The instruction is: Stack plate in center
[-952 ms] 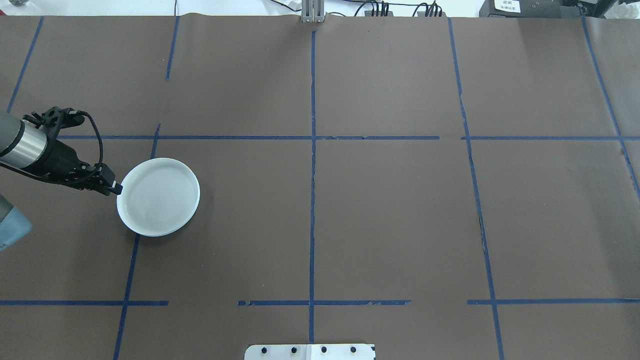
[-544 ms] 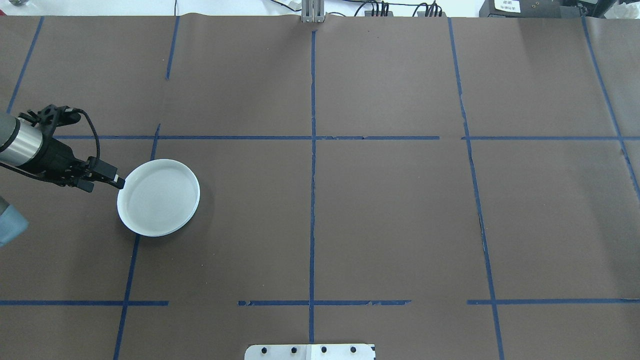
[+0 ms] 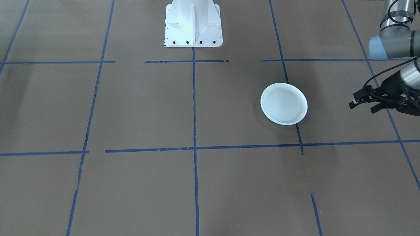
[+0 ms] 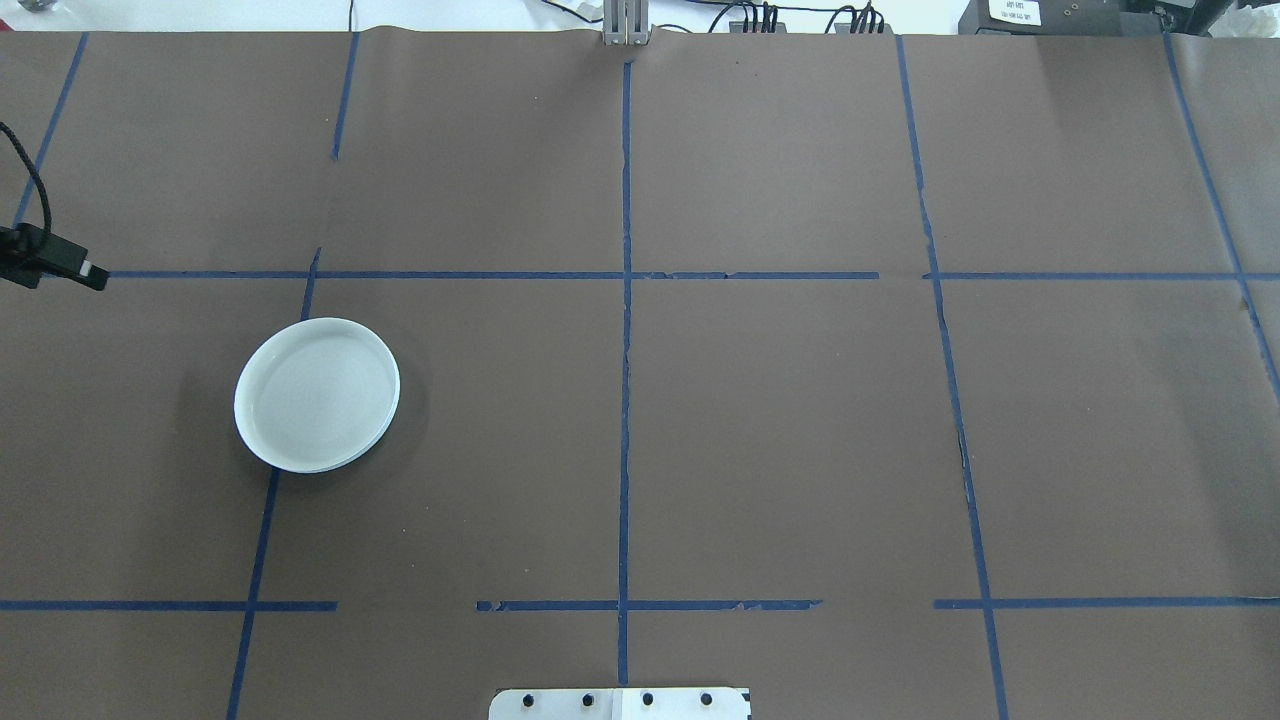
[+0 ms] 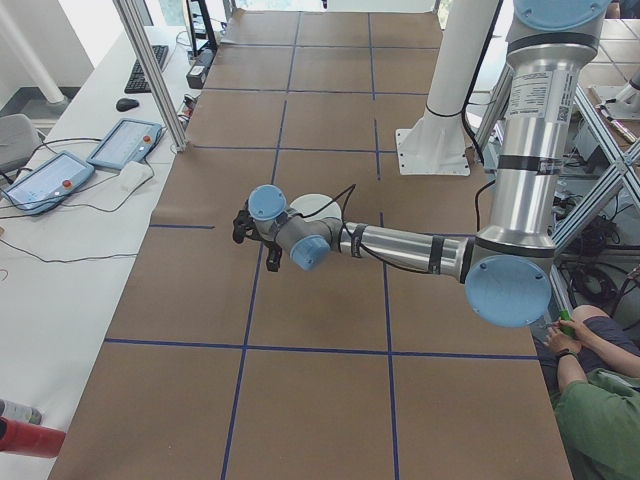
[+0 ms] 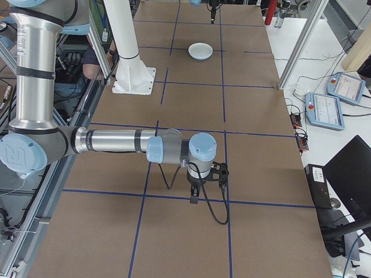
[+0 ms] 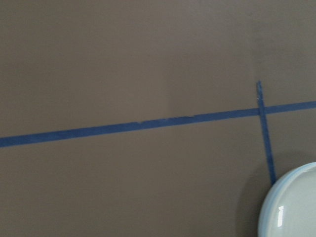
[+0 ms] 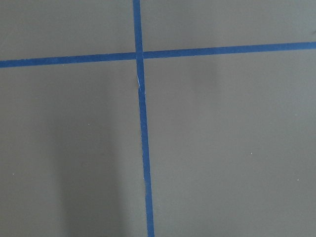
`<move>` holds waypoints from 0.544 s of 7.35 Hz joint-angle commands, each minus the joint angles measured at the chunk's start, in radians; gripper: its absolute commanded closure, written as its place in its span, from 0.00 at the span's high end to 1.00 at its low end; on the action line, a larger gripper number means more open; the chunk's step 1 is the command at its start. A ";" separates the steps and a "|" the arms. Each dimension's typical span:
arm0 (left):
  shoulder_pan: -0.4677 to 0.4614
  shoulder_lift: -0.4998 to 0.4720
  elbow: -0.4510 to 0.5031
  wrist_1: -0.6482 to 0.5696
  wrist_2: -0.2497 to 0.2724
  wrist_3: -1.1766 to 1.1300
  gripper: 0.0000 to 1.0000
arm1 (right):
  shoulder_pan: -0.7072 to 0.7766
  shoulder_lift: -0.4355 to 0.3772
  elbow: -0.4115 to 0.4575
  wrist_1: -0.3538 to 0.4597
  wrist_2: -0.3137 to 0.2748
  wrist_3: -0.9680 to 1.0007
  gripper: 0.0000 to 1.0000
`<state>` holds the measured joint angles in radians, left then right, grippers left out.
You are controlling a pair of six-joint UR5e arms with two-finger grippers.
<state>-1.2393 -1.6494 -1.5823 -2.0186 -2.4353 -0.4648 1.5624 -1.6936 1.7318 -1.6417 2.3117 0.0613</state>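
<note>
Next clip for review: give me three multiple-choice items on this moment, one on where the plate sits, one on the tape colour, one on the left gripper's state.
1. In the overhead view, the smooth white round plate lies
A. left of the centre line
B. on the centre line
C. right of it

2. The tape lines on the brown table cover are
A. red
B. blue
C. yellow

3. The left gripper is
A. shut on the plate
B. holding a cup
C. open, apart from the plate

Key: 1 A, the plate sits in the left half; 2 B, every line is blue; 3 C, the jaws stand spread with bare cover between them and the plate.

White plate [image 4: 317,395] well apart from left end effector [image 4: 62,268]
</note>
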 commanded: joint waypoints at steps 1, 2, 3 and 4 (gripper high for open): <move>-0.168 -0.009 -0.002 0.286 0.083 0.365 1.00 | 0.001 0.000 0.000 0.000 0.000 0.000 1.00; -0.230 -0.010 -0.011 0.384 0.126 0.444 1.00 | 0.001 0.000 0.000 0.000 0.000 0.000 1.00; -0.309 -0.007 -0.010 0.423 0.127 0.521 1.00 | -0.001 0.000 0.000 0.000 0.000 0.000 1.00; -0.324 -0.001 -0.004 0.473 0.127 0.602 1.00 | -0.001 0.000 0.000 0.000 0.000 0.000 1.00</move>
<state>-1.5107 -1.6557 -1.5899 -1.6192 -2.3177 0.0270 1.5623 -1.6935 1.7318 -1.6414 2.3117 0.0613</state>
